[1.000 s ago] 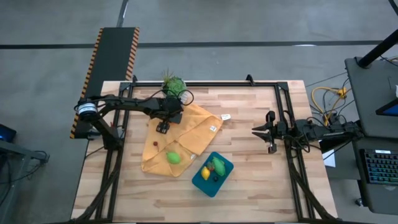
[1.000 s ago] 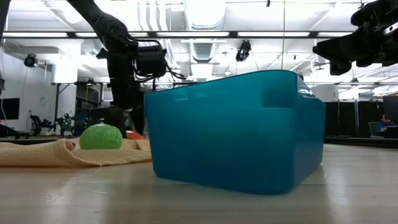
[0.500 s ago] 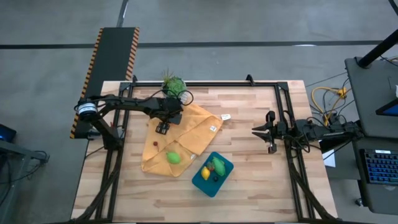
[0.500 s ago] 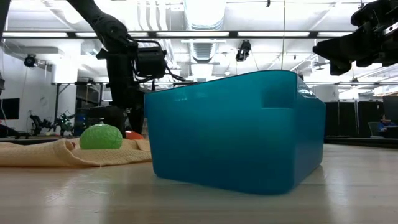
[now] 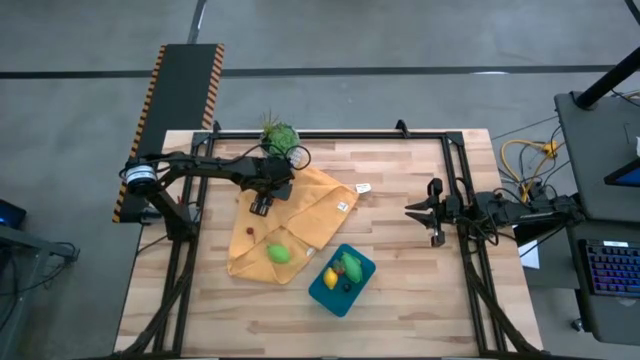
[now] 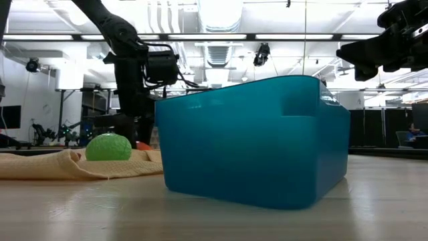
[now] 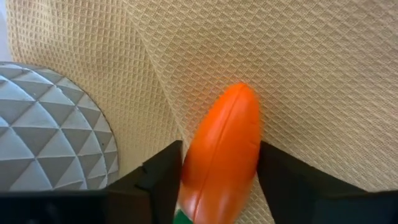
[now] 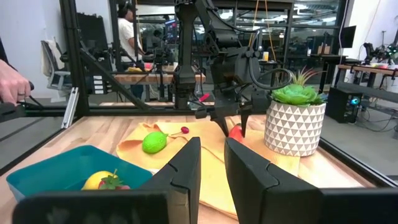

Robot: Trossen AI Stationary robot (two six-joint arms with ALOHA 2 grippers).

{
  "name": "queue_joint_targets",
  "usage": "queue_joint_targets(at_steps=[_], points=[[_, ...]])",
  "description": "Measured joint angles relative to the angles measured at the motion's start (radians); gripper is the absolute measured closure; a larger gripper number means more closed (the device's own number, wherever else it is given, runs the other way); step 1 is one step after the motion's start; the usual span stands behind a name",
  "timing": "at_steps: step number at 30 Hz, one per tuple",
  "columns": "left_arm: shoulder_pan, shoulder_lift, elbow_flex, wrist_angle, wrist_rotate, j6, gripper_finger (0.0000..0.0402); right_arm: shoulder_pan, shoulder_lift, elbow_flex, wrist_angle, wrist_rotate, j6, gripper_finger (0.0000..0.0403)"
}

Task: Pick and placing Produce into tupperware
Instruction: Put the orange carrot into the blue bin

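Note:
My left gripper (image 5: 262,206) points down over the far part of the mustard-yellow cloth (image 5: 300,225) and is shut on the orange carrot (image 7: 224,149), which lies on the cloth. A green oval piece (image 5: 279,254) and a small dark red piece (image 5: 249,231) rest on the cloth nearer the near edge. The teal tupperware (image 5: 320,293) stands on the table off the cloth's near right corner, with yellow, green and dark pieces inside. My right gripper (image 5: 432,215) waits open at the table's right side, above the surface. My left gripper has the carrot's thick end (image 7: 205,186) pinched between its two fingers (image 7: 163,177), one on each long side. The fingers come from above, pointing down, and lie across the carrot. The carrot lies flat on the cloth, its tip pointing away from the fingers.
A potted green plant (image 5: 279,135) in a white patterned pot (image 7: 56,130) stands just beyond my left gripper at the far edge. Black frame rails run along the table's sides. Bare wood lies between the cloth and my right gripper. People show in the room behind.

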Motion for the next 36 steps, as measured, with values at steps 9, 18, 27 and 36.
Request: queue_joint_targets(at_steps=[9, 18, 27, 36], points=[[-0.001, 0.000, 0.000, 0.000, -0.018, 0.000, 0.0278, 0.000, 0.000, 0.000, 0.000, 0.000, 0.000, 0.0339], [-0.002, 0.001, 0.019, -0.009, -0.052, -0.024, 0.0278, 0.000, 0.000, 0.000, 0.000, 0.000, 0.000, 0.0339], [-0.040, -0.011, 0.063, -0.072, -0.050, -0.060, 0.0278, 0.000, 0.000, 0.000, 0.000, 0.000, 0.000, 0.0339], [-0.123, -0.047, 0.123, -0.091, -0.029, -0.136, 0.0278, 0.000, 0.000, 0.000, 0.006, 0.000, 0.000, 0.0339]])
